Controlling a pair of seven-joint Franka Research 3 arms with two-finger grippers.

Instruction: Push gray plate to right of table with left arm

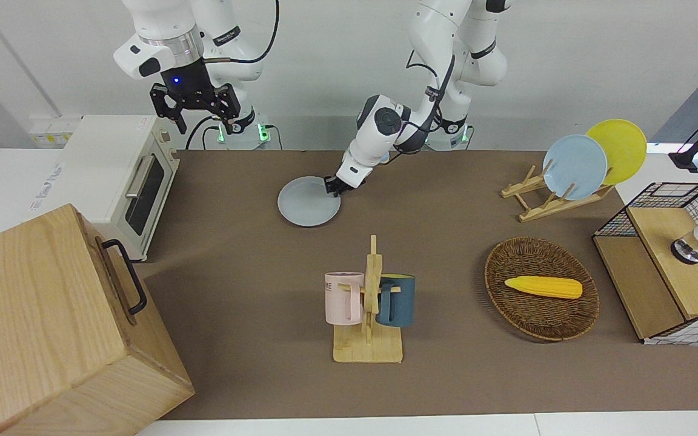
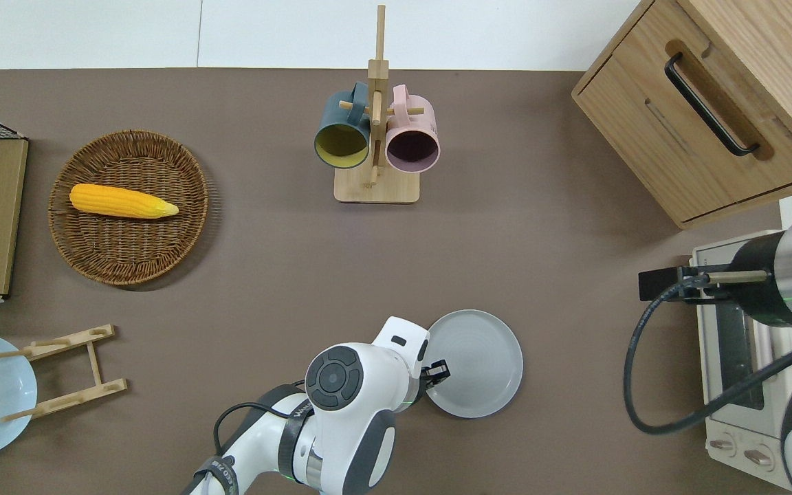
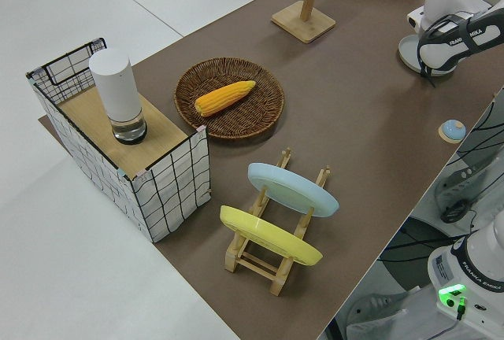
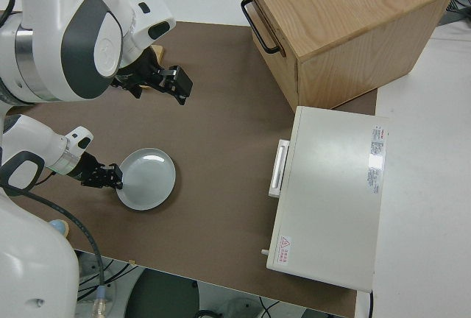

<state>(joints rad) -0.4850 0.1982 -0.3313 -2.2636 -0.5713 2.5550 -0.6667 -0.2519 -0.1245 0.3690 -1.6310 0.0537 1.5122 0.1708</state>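
The gray plate lies flat on the brown table, near the robots' edge and about mid-length; it also shows in the overhead view and the right side view. My left gripper is down at table height, shut, with its tips against the plate's rim on the side toward the left arm's end. The left arm hides part of that rim. My right gripper is open, empty and parked.
A mug rack with a pink and a teal mug stands farther from the robots than the plate. A toaster oven and a wooden cabinet stand at the right arm's end. A corn basket, plate rack and mesh box fill the left arm's end.
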